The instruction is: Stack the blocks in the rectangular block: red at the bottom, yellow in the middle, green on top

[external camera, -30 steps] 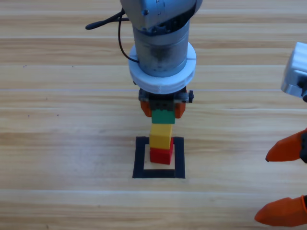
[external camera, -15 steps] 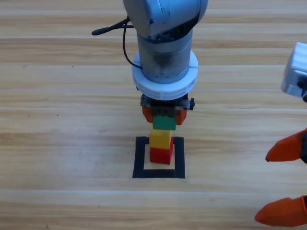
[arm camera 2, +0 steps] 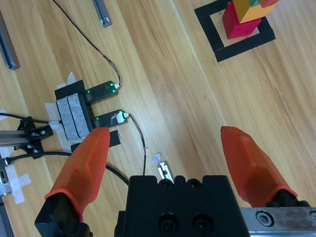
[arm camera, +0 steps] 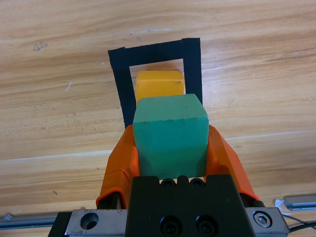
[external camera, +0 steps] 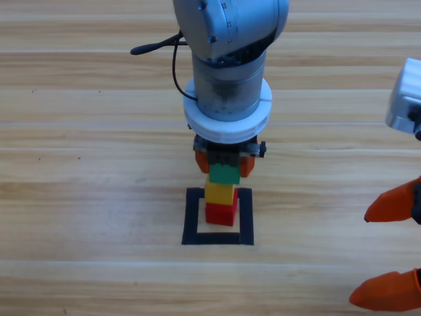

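Observation:
The red cube (external camera: 221, 214) stands inside the black tape square (external camera: 191, 220), and the yellow cube (external camera: 220, 193) rests on top of it. My left gripper (external camera: 223, 162) comes down from above, shut on the green cube (external camera: 223, 173), which sits at or just above the yellow cube's top. In the left wrist view the green cube (arm camera: 170, 135) is clamped between the orange jaws, with the yellow cube (arm camera: 159, 84) and the tape square (arm camera: 121, 89) beyond it. My right gripper (external camera: 393, 252) waits open at the right edge. The right wrist view shows the red cube (arm camera 2: 238, 25) in the tape square (arm camera 2: 245, 45).
In the right wrist view, cables, taped small circuit boards (arm camera 2: 101, 90) and metal rails (arm camera 2: 101, 12) lie on the wooden table away from the stack.
My left gripper has moved down and slightly right with the green cube, bringing it closer over the yellow cube. The right gripper has not moved.

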`<state>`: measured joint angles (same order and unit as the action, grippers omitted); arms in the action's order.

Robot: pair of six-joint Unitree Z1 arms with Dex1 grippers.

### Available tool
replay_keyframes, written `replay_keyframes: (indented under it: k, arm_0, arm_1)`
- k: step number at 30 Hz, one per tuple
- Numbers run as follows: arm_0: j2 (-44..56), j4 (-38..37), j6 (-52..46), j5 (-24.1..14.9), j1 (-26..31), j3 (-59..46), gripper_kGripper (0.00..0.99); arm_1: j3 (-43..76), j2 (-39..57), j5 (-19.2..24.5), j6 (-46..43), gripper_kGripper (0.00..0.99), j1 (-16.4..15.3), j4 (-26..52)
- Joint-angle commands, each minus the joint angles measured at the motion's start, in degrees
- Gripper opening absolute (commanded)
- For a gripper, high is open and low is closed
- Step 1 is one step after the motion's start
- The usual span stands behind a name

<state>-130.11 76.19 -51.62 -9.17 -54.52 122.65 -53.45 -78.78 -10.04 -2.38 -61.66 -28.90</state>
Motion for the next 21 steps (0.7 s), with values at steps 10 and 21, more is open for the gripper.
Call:
replay_keyframes:
  k: [10,21]
  arm_0:
    - [-3.93,-0.52,1.88,0.56,2.14,-0.92,0.038]
    - [-4.45,-0.87,1.88,0.56,2.14,-0.75,0.038]
  arm_1:
    - [-0.07,-2.25,-0.42,-0.34,0.986,-1.45,-0.81]
    - [-0.07,-2.25,-0.42,-0.34,0.986,-1.62,-0.81]
